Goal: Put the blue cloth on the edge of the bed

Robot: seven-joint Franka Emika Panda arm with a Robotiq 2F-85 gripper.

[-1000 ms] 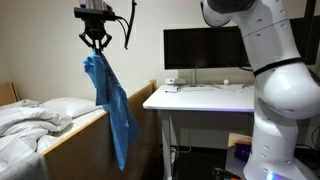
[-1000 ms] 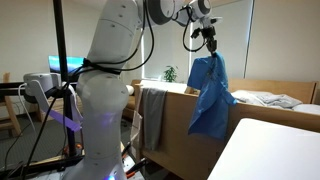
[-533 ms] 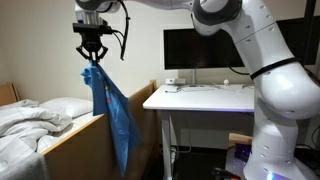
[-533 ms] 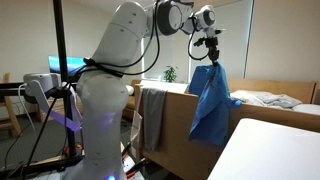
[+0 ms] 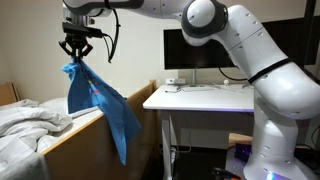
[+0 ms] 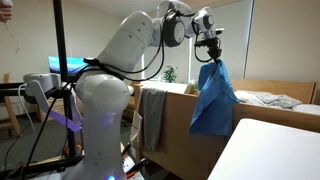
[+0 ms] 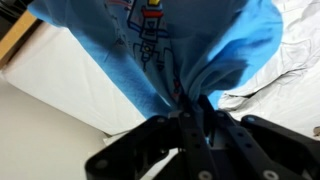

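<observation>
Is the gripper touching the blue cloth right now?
Touching. The wrist view shows the gripper pinching the bunched blue cloth; in both exterior views the cloth hangs from the gripper.

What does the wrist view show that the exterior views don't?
Only the wrist view: the details of the printed picture on the blue cloth. Only in an exterior view: the monitor, the white desk and the whole robot arm. Both: the end effector pinching the cloth, with white bedding below.

Arm [image 5: 235, 45] stretched high, elbow bent; gripper [image 5: 76, 57] pointing down; jaws closed, blue cloth [image 5: 95, 100] pinched between them, hanging below.
</observation>
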